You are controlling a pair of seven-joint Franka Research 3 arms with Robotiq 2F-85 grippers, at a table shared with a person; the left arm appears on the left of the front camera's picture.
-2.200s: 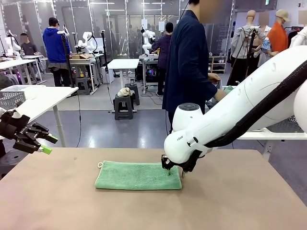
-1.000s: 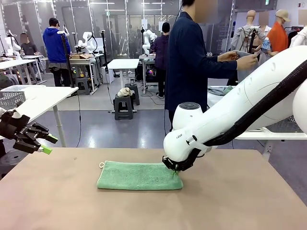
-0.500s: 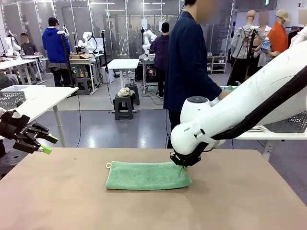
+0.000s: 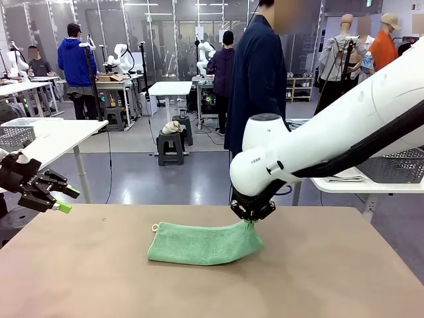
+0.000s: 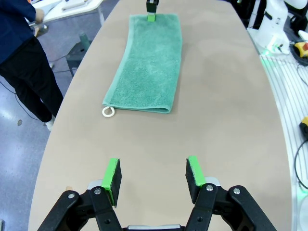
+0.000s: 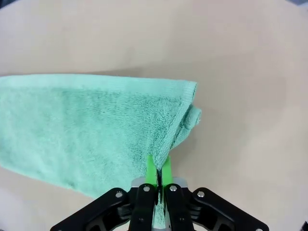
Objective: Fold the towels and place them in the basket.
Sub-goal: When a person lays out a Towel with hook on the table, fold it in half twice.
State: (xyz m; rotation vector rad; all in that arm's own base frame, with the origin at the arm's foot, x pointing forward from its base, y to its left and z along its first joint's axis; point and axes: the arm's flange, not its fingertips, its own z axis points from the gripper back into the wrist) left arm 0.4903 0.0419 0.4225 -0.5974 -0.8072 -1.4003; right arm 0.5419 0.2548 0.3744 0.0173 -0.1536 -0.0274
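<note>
Lifted since earlier, the towel [image 4: 199,244] end hangs pinched in your right gripper [image 4: 250,222]; you're mid-fold, so carry it across leftward; left gripper [image 4: 67,200] idles open

The right arm [image 4: 344,112] is glossy white and tubular, with a bulbous joint capped by a dark grey disc, small grey lettering on its shell, and a thick black cable [image 4: 371,140] along its underside. Both tools, the left tool [image 5: 153,173] and the right tool [image 6: 158,169], are black linkages with silver screws at the pivots and bright green pads [image 5: 112,174].
</note>
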